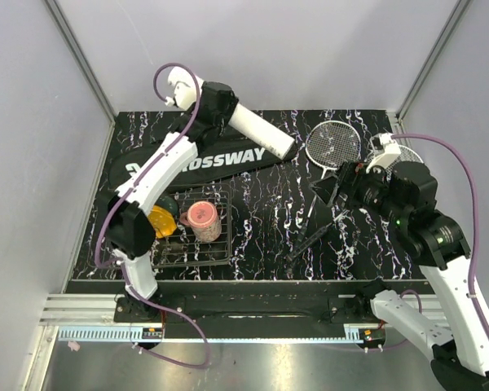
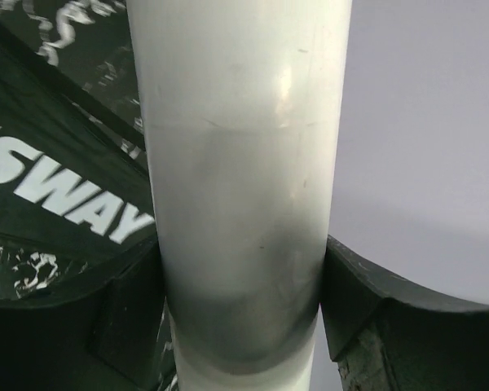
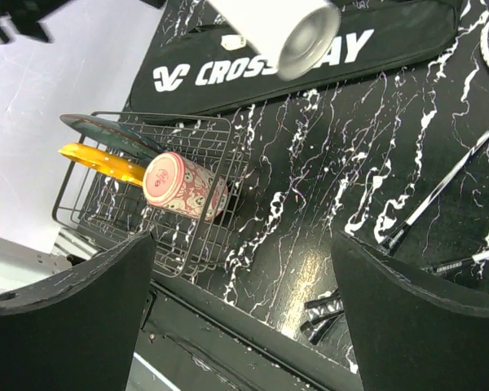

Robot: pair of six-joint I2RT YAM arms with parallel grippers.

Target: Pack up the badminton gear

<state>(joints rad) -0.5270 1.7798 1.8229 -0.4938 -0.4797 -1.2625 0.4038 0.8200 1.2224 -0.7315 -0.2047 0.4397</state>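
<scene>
The white tube hangs tilted above the long black CROSSWAY bag at the back of the table. My left gripper is shut on it, and in the left wrist view the tube fills the space between both fingers, with the bag below. Two white-strung rackets lie at the back right, and their dark shafts run toward the front. My right gripper hovers open and holds nothing over the table's middle right. From the right wrist view the tube's open end and the bag show.
A wire basket stands front left, holding a pink cup and a yellow-black object. In the right wrist view the cup stands upside down in the basket. Grey walls close the table on three sides.
</scene>
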